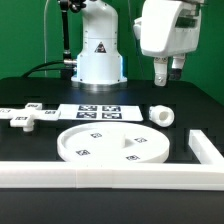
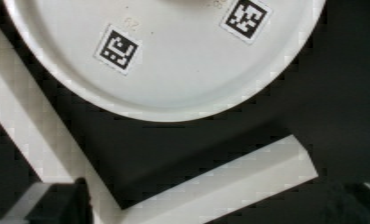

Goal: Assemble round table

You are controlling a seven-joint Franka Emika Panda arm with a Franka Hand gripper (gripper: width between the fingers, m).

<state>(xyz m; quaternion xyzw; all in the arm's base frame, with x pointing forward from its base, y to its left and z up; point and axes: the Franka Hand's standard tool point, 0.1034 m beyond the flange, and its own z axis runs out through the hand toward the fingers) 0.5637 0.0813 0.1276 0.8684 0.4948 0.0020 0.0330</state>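
Observation:
The round table's large rimmed disc (image 1: 112, 143) lies flat on the black table, tags facing up. The wrist view shows its edge (image 2: 164, 50). The short thick post (image 1: 162, 115) lies on its side to the exterior view's right of the disc. The cross-shaped piece (image 1: 25, 118) rests at the far left of that view. My gripper (image 1: 167, 76) hangs high above the table, to the exterior view's right of the disc, and touches nothing. It is open. Its dark fingertips (image 2: 40, 205) stand wide apart in the wrist view, with only a bar and the table between them.
Long white border bars run along the front (image 1: 100, 178) and the exterior view's right (image 1: 205, 150). In the wrist view they meet at a corner (image 2: 217, 180). The marker board (image 1: 100, 112) lies behind the disc, in front of the robot base (image 1: 98, 60).

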